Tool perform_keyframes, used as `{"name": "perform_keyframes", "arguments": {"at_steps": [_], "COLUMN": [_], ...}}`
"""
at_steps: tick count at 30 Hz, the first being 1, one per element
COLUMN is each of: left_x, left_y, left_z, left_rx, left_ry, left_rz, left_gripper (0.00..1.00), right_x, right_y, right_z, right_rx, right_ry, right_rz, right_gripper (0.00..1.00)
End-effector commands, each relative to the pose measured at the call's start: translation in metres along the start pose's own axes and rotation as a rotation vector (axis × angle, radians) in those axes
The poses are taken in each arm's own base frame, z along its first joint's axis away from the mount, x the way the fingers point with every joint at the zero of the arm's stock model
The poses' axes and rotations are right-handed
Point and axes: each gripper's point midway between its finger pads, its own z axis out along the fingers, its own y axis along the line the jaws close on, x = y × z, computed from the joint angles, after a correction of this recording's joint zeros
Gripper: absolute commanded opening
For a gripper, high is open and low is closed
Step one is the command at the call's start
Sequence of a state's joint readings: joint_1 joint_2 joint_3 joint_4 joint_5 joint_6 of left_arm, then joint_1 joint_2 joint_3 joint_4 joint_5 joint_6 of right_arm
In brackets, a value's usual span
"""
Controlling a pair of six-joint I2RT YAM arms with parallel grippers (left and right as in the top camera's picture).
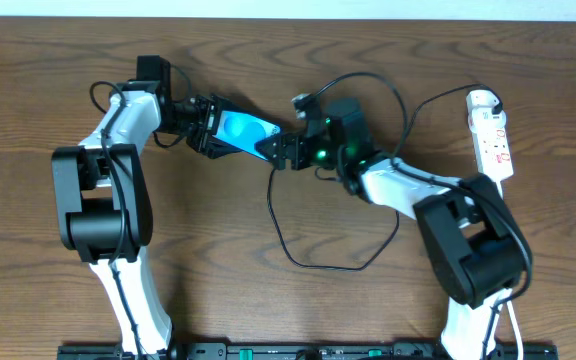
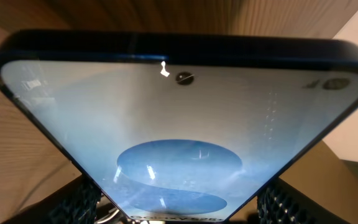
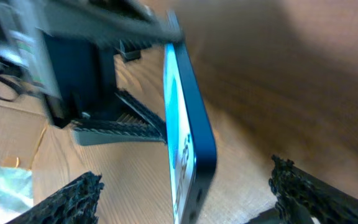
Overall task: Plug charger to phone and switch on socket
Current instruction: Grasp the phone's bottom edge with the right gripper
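The left tool [image 1: 206,122] is clamped on the phone [image 1: 240,130], holding it above the worktop [image 1: 28,100] at centre. The right tool [image 1: 280,152], jaws apart, brackets its right end. Plugging looks in hand. The right tool needs to grip the phone next, then the charger [image 1: 313,267] needs seating and the socket [image 1: 492,135] at far right needs switching on.

Soft, even light falls from overhead on the wooden surface [image 1: 268,70], and the arms cast only faint shadows. Close up, the phone [image 2: 179,118] has its screen washed pale, with small white glints near the top edge. The right wrist view is smeared with blur and dim toward its upper right. A small green light [image 1: 320,153] glows on the right arm.
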State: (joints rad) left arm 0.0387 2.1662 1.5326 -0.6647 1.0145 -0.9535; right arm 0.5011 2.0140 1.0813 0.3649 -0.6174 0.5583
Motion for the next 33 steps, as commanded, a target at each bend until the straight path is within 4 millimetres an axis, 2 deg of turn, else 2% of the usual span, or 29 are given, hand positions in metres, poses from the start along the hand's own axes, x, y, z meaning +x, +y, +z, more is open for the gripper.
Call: {"name": "perform_keyframes", "arguments": {"at_steps": [1,4,10,12,14,17,19,22,27,33], "left_x": [0.006,0.007,0.009,0.009,0.009,0.009,0.009,0.009,0.009,0.009], "left_y": [-0.003,-0.003,-0.004,-0.004,-0.004,-0.004,-0.005,-0.005,-0.005,-0.005], "left_z": [0.005,0.005,0.005,0.005,0.005,0.005,0.005,0.005,0.005,0.005], "left_rx": [0.010,0.009,0.016,0.016,0.016,0.017,0.018,0.018,0.018,0.017], "left_ry": [0.034,0.036,0.048,0.048,0.048,0.049,0.051,0.051,0.051,0.050], "left_rz": [-0.014,-0.012,-0.012,-0.012,-0.012,-0.012,-0.012,-0.012,-0.012,-0.012], "left_gripper": [0.60,0.60,0.61,0.60,0.60,0.60,0.60,0.60,0.60,0.61], "right_x": [-0.002,0.000,-0.003,-0.005,-0.007,-0.006,-0.006,-0.008,-0.013,-0.014], "right_y": [0.002,-0.007,-0.011,-0.009,-0.009,-0.006,-0.004,-0.001,0.007,0.006], "right_z": [0.008,0.012,0.013,0.014,0.014,0.016,0.016,0.017,0.016,0.015], "right_rx": [0.043,0.089,0.097,0.089,0.094,0.088,0.084,0.070,0.031,0.026], "right_ry": [-0.035,-0.052,-0.072,-0.082,-0.092,-0.093,-0.094,-0.101,-0.113,-0.115], "right_rz": [0.079,0.113,0.119,0.111,0.113,0.113,0.123,0.120,0.121,0.138], "right_gripper": [0.80,0.68,0.55,0.47,0.31,0.24,0.14,0.04,0.01,0.01]}}
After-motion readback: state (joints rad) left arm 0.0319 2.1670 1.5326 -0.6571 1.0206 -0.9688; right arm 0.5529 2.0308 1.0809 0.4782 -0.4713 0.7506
